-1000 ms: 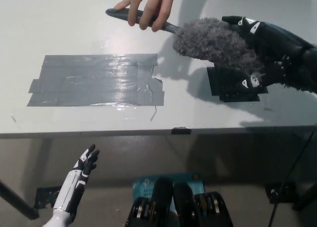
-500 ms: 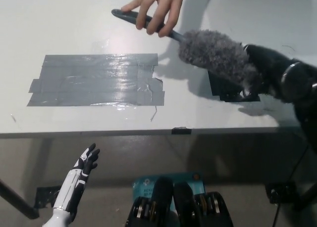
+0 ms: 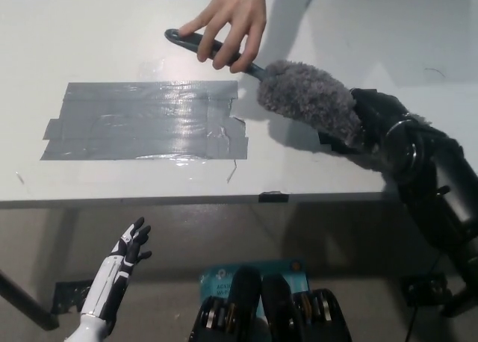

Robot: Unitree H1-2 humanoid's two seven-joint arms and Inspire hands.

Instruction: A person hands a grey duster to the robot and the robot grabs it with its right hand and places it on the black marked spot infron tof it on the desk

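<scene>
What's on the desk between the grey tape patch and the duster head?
Head view: bare white desk only, with a loose tape strip curling off the tape patch toward the duster.

A pale white surface point(image 3: 89, 36) catches glare on a broad patch of grey tape point(image 3: 142, 122), its front edge carries a small piece of black tape point(image 3: 272, 197), and dim brownish floor point(image 3: 179, 245) lies below.

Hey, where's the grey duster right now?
In the head view, the grey duster is over the desk's right side, its handle held by a person's hand, its fluffy head against the black right hand.
</scene>
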